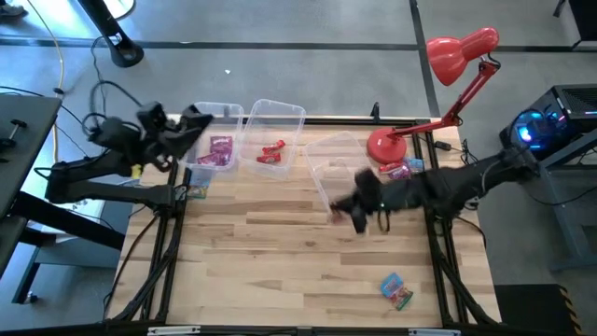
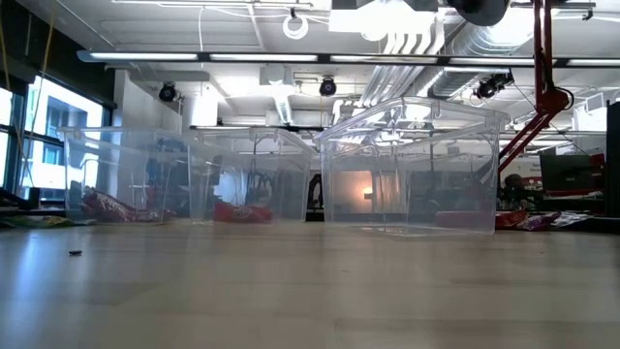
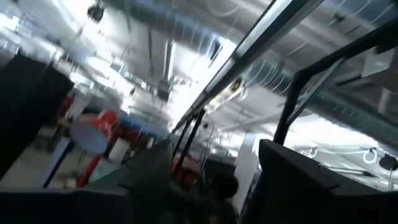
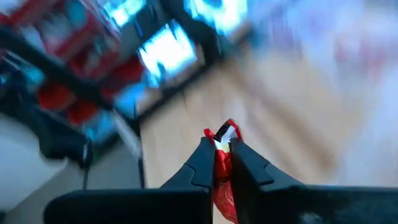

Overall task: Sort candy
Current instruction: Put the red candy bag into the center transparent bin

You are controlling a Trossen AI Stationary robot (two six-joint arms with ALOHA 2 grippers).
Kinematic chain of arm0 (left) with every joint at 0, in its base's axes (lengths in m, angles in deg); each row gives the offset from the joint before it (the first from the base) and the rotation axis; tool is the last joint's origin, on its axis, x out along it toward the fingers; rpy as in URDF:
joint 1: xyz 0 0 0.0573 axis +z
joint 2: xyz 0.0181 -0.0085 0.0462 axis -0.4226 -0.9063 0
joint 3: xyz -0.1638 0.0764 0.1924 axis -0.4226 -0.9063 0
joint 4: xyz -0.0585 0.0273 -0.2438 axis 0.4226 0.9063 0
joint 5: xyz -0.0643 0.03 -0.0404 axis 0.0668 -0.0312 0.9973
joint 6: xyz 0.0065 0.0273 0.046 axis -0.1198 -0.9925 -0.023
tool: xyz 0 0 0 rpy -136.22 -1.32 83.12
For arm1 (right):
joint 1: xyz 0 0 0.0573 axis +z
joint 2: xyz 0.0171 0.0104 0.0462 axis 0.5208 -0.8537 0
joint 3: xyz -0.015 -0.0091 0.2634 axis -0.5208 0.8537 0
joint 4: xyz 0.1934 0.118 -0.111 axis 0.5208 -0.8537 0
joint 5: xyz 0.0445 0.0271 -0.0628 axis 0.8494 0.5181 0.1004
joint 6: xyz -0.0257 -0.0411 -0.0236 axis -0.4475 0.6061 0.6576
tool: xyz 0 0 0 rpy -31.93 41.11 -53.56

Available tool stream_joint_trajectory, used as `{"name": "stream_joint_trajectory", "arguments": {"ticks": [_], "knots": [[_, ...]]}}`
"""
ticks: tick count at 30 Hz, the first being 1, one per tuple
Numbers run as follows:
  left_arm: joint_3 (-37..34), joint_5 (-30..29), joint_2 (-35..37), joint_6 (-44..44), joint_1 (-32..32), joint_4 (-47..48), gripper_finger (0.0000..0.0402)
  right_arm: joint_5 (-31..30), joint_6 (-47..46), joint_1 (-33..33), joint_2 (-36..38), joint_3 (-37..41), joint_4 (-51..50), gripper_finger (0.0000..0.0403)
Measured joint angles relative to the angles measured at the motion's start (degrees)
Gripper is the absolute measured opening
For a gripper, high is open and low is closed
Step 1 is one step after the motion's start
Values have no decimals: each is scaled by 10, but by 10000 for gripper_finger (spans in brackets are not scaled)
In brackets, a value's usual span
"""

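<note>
Right pincer (image 4: 221, 151) pinches your red candy (image 4: 222, 163) by a thin edge; swinging fast toward the bins (image 1: 276, 135) risks slipping.

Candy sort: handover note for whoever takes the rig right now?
Right pincer: shut on a red candy, above the table near the third bin.
Left pincer: up by the first bin, nothing seen in it.
Done: pink candies in the first bin, red pieces in the middle bin.
Left: drop the held red; sort the loose candies at the front and by the lamp base.
</note>
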Motion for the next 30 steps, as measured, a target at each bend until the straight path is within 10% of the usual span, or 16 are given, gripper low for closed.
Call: {"name": "stream_joint_trajectory", "arguments": {"ticks": [6, 15, 21, 30], "knots": [[-1, 0, -79, 22, -28, -3, 234, 84, 209, -162, -48, 1, 219, 15], [-1, 2, -187, 35, -96, -215, 234, 186, 222, -314, -212, -9, 489, 17], [-1, 1, -193, 8, -108, -298, 234, 219, 203, -345, -314, -75, 487, 43], [-1, 1, -189, 14, -111, -294, 234, 203, 326, -352, -355, -228, 267, 183]]}}
